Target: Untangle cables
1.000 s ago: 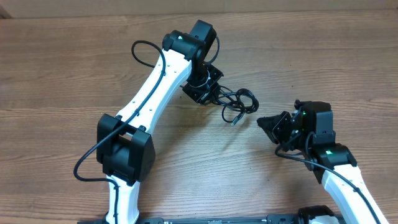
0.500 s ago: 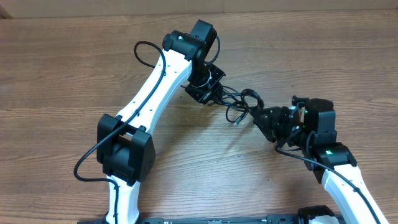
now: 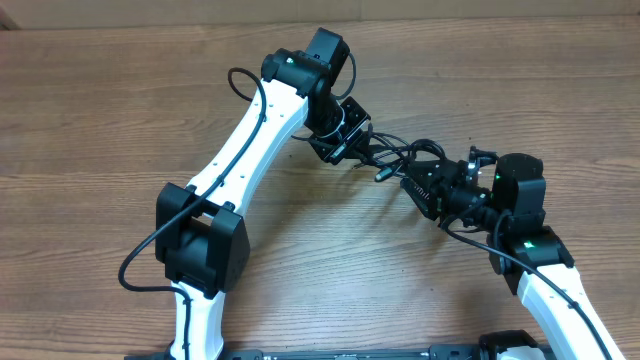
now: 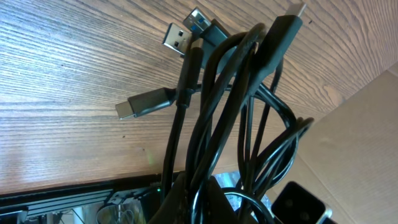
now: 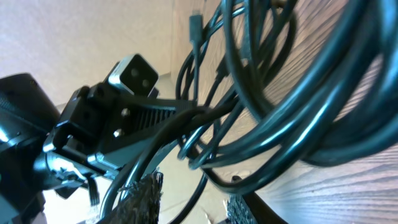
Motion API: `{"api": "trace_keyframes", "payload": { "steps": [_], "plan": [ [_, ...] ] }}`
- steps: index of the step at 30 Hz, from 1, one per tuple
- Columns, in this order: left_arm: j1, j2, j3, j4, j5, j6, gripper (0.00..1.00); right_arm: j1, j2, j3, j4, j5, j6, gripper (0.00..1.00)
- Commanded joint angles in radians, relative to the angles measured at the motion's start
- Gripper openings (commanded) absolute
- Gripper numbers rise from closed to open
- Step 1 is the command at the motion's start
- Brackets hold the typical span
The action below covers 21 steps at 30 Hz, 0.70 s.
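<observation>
The right gripper [image 3: 416,185] has moved in on the cables [image 3: 396,156] — a bundle clamped in the left gripper [image 3: 350,146] — and parted its jaws around loops just beside it; pulling strands apart can likely start.

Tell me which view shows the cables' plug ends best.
Left wrist: several plug ends stand sharp against the wood. Overhead shows the cables as a small tangle. Right wrist shows mostly close loops, one small plug near the top.
</observation>
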Motion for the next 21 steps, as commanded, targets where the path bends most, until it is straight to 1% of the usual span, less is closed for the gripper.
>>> {"api": "trace_keyframes", "payload": {
  "steps": [1, 10, 13, 16, 20, 21],
  "plan": [
    [0.003, 0.002, 0.026, 0.003, 0.013, 0.032, 0.04, 0.004, -0.002, 0.020, 0.014, -0.043, 0.023, 0.34],
    [0.004, 0.002, 0.026, 0.029, -0.055, 0.031, 0.04, 0.004, -0.002, 0.020, 0.014, -0.068, 0.018, 0.33],
    [0.003, 0.002, 0.026, 0.031, -0.082, 0.019, 0.04, 0.004, -0.002, 0.020, 0.013, -0.063, 0.013, 0.29],
    [0.003, 0.002, 0.026, 0.031, -0.155, -0.011, 0.04, 0.004, -0.002, 0.020, 0.005, -0.043, 0.001, 0.26],
    [0.003, 0.002, 0.026, 0.028, -0.165, -0.048, 0.04, 0.004, -0.002, 0.020, -0.010, -0.031, -0.019, 0.26],
    [0.003, 0.002, 0.026, 0.025, -0.165, -0.068, 0.04, 0.004, -0.002, 0.020, -0.013, -0.031, -0.050, 0.27]
  ]
}}
